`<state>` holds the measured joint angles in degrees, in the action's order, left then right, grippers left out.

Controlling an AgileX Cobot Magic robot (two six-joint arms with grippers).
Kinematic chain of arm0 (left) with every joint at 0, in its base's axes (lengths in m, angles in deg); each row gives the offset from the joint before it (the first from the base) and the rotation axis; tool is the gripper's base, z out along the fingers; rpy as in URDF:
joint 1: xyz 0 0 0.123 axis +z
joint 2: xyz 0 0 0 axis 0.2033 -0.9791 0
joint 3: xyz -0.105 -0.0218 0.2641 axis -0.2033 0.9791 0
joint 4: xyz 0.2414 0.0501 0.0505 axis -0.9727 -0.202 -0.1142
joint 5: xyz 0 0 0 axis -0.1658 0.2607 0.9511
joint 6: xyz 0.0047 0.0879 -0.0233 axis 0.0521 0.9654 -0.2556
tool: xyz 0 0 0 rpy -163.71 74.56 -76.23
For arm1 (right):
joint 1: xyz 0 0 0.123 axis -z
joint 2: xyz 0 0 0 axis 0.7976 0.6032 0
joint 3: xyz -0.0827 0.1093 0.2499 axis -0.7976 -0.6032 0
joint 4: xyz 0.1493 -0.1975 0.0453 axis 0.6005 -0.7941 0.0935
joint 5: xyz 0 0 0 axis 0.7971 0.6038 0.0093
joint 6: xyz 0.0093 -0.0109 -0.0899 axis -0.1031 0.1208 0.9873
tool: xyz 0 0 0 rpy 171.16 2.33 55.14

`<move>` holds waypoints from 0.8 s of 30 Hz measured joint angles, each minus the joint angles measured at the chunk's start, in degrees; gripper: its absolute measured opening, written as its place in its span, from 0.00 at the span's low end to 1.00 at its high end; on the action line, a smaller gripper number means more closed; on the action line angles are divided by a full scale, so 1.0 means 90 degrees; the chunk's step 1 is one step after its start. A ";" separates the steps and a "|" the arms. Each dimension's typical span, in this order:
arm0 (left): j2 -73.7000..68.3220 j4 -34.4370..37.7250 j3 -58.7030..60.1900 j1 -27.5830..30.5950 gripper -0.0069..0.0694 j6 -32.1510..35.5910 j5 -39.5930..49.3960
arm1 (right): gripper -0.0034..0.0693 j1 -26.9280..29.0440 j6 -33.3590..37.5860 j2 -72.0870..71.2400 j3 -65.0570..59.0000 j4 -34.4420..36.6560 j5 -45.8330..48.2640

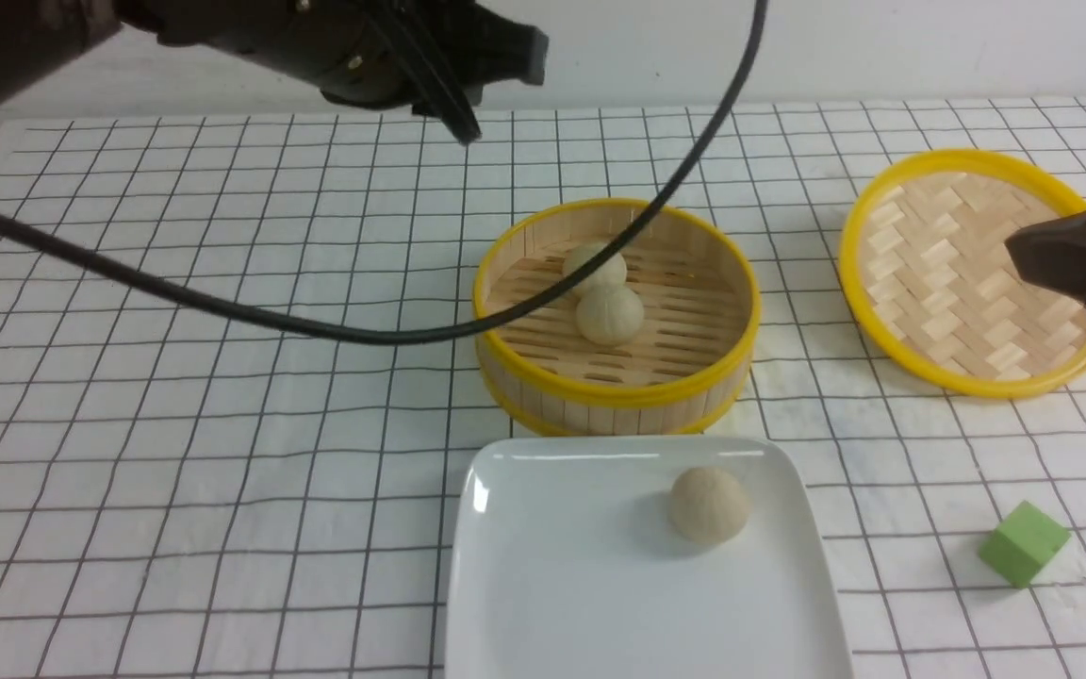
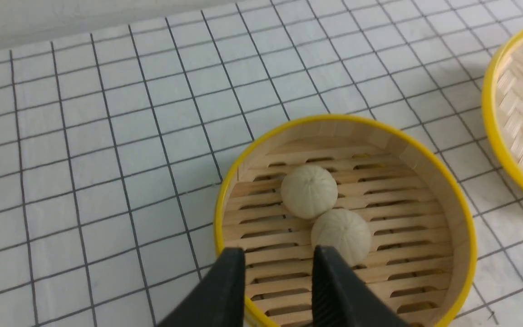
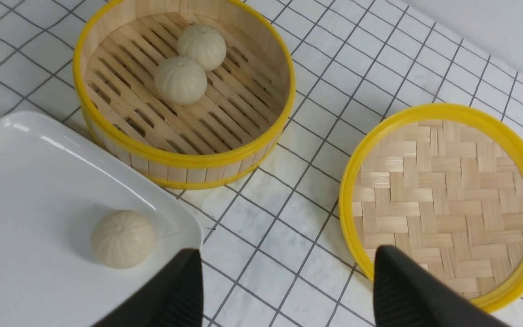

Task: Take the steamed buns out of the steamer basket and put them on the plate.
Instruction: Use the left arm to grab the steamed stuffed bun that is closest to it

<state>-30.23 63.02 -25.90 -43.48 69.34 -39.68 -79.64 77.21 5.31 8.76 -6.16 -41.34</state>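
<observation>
The steamer basket [image 1: 614,387] is pale bare wood slats with smooth, slightly shiny yellow rims. The lid [image 1: 967,273] is matt herringbone bamboo weave in a like yellow rim. The plate [image 1: 552,585] is glossy white and reflective. The steamed buns [image 1: 710,505] look matt, doughy and faintly pleated. The surface [image 1: 175,424] and the green block [image 1: 1024,543] are matt. The left tool [image 2: 278,254] and the right tool [image 3: 286,254] are smooth matt black.

Yellow-rimmed woven lid [image 1: 953,273] (lying flat) and green block [image 1: 1024,543] sit on checked cloth [image 1: 175,424].
</observation>
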 joint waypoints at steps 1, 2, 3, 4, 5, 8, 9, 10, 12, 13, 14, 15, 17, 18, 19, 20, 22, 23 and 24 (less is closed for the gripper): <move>-0.0082 0.0026 0.0000 0.0000 0.41 0.0072 0.0000 | 0.73 0.0000 0.0000 0.0000 0.0000 0.0002 0.0000; -0.0165 0.0051 0.0000 0.0000 0.42 0.0147 0.0000 | 0.73 0.0000 0.0000 0.0000 0.0000 0.0002 0.0000; -0.0227 0.0085 0.0000 0.0000 0.43 0.0208 0.0000 | 0.73 0.0000 0.0000 0.0000 0.0000 0.0002 0.0000; -0.0416 0.0216 0.0000 0.0000 0.46 0.0391 0.0000 | 0.73 0.0000 0.0000 0.0000 0.0000 0.0002 0.0000; -0.0492 0.0297 0.0000 0.0000 0.49 0.0459 0.0010 | 0.73 0.0000 0.0000 0.0000 0.0000 0.0009 0.0000; -0.0666 0.0499 0.0000 0.0000 0.54 0.0597 0.0065 | 0.73 0.0000 0.0000 0.0000 0.0000 0.0017 0.0000; -0.0771 0.0658 0.0000 0.0000 0.58 0.0641 0.0092 | 0.73 0.0000 0.0000 0.0000 0.0000 0.0022 0.0000; -0.0838 0.0791 0.0000 0.0000 0.60 0.0666 0.0111 | 0.73 0.0000 0.0000 0.0000 0.0000 0.0021 0.0000; -0.0892 0.0923 0.0000 0.0000 0.62 0.0672 0.0137 | 0.73 0.0000 0.0000 0.0000 0.0000 0.0021 0.0000; -0.0945 0.1086 0.0000 0.0000 0.62 0.0675 0.0148 | 0.73 0.0000 0.0000 0.0000 0.0000 0.0030 0.0000; -0.0967 0.1131 0.0000 0.0000 0.62 0.0675 0.0153 | 0.73 0.0000 0.0000 0.0000 0.0000 0.0045 0.0000; -0.1007 0.1254 0.0000 0.0000 0.63 0.0675 0.0153 | 0.73 0.0000 0.0000 0.0000 0.0000 0.0065 0.0000; -0.1093 0.1446 0.0000 0.0000 0.63 0.0675 0.0146 | 0.73 0.0000 0.0000 0.0000 0.0000 0.0087 0.0000; -0.1152 0.1523 0.0000 0.0000 0.63 0.0675 0.0146 | 0.73 0.0000 0.0000 0.0000 0.0000 0.0093 0.0000; -0.1189 0.1606 0.0000 0.0000 0.63 0.0680 0.0140 | 0.73 0.0000 0.0000 0.0000 0.0000 0.0100 0.0000; -0.1247 0.1701 0.0000 0.0000 0.63 0.0700 0.0123 | 0.73 0.0000 0.0000 0.0000 0.0000 0.0108 0.0000; -0.1374 0.1898 0.0000 0.0000 0.63 0.0793 0.0123 | 0.73 0.0000 0.0000 0.0000 0.0000 0.0167 0.0000; -0.1409 0.1964 0.0000 0.0000 0.63 0.0855 0.0123 | 0.73 0.0000 0.0000 0.0000 0.0000 0.0181 0.0000; -0.1432 0.2009 0.0000 0.0000 0.63 0.0901 0.0115 | 0.73 0.0000 0.0000 0.0000 0.0000 0.0189 0.0000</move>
<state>-43.12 81.10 -25.90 -43.48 77.45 -38.65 -79.64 77.21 5.31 8.76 -4.45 -41.34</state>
